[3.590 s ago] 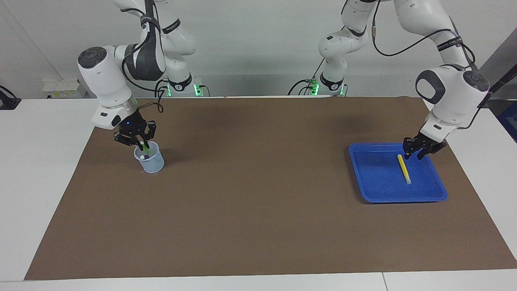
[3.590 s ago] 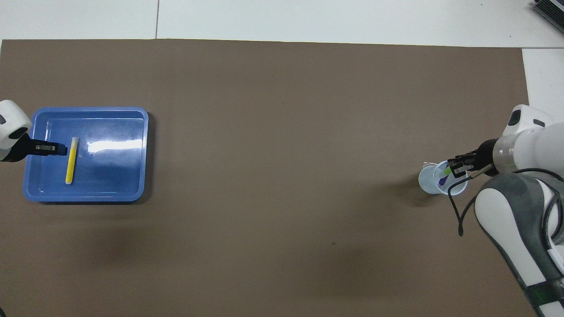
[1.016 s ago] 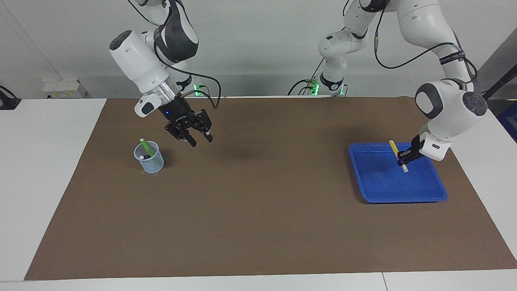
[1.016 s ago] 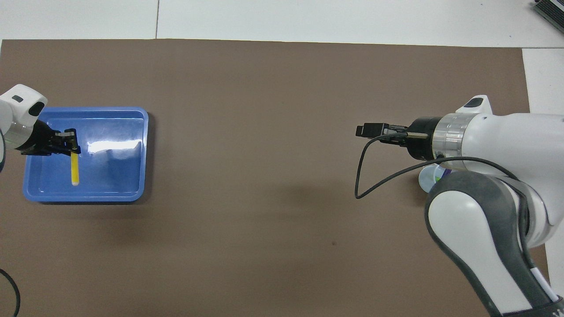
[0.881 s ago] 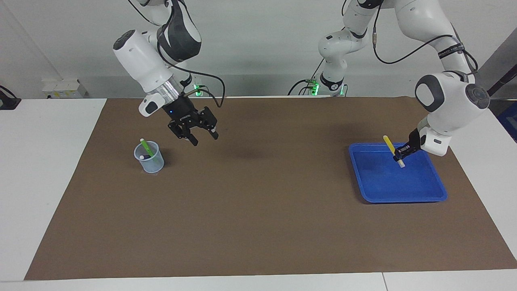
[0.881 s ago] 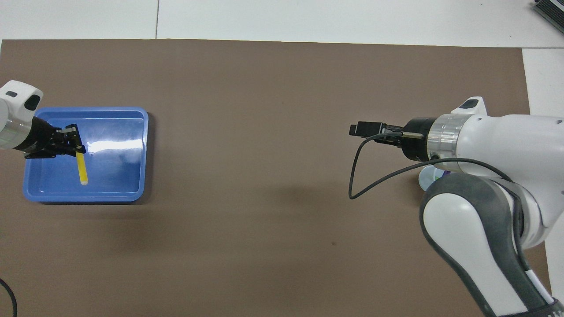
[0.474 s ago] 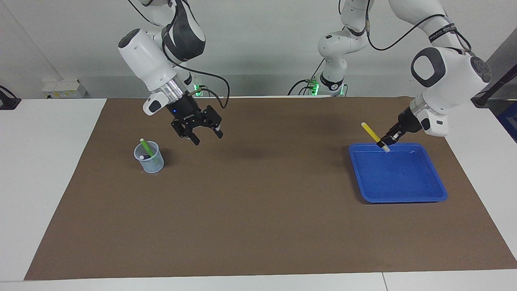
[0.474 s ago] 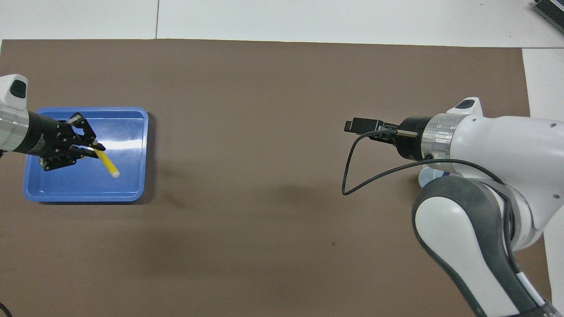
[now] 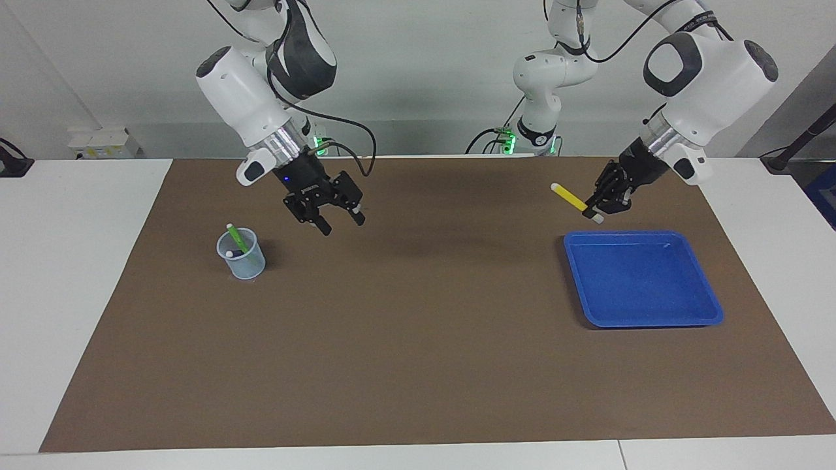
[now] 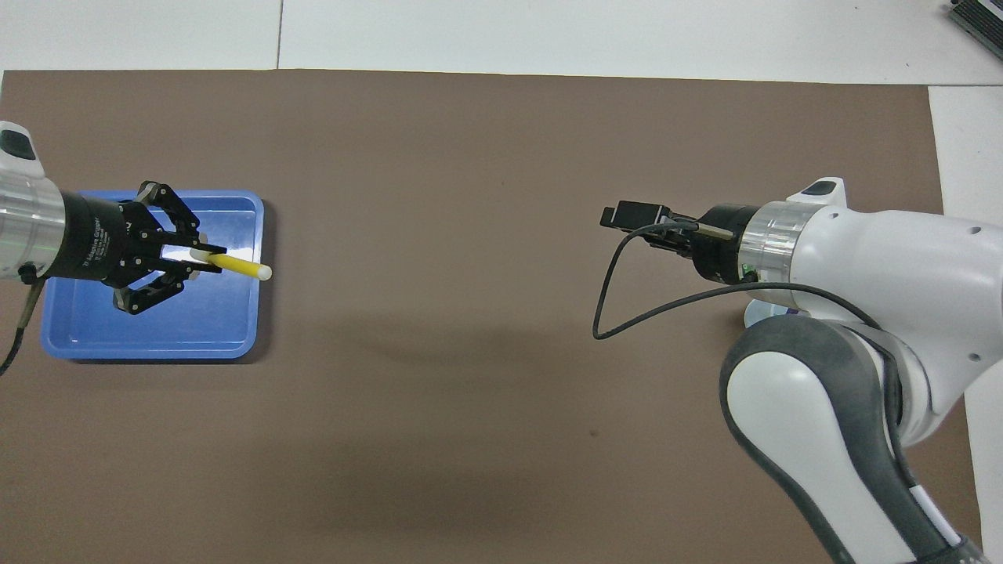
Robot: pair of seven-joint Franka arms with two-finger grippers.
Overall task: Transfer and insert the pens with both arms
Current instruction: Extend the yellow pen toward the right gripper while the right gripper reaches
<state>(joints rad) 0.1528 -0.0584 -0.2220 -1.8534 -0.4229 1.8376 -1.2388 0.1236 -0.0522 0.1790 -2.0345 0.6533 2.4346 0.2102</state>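
My left gripper (image 9: 597, 210) is shut on the whitish end of the yellow pen (image 9: 569, 198). It holds the pen in the air, nearly level, over the edge of the blue tray (image 9: 643, 281). From overhead the yellow pen (image 10: 239, 266) sticks out of the left gripper (image 10: 205, 261) toward the table's middle. The right gripper (image 9: 343, 225) hangs open and empty over the mat, beside the clear cup (image 9: 243, 261). The green pen (image 9: 236, 238) stands slanted in that cup, with another pen's whitish end (image 9: 229, 253) low inside. Overhead, the right arm hides most of the cup.
A brown mat (image 9: 418, 339) covers the white table. The blue tray (image 10: 149, 333) holds nothing. The white bases of my two arms, with green lights (image 9: 535, 140), stand at the robots' edge of the table. A black cable (image 10: 619, 298) loops from the right wrist.
The left gripper has lifted the yellow pen out of the tray and swung it nearly level toward the middle. The right gripper has moved up from the cup and toward the middle, and is now open.
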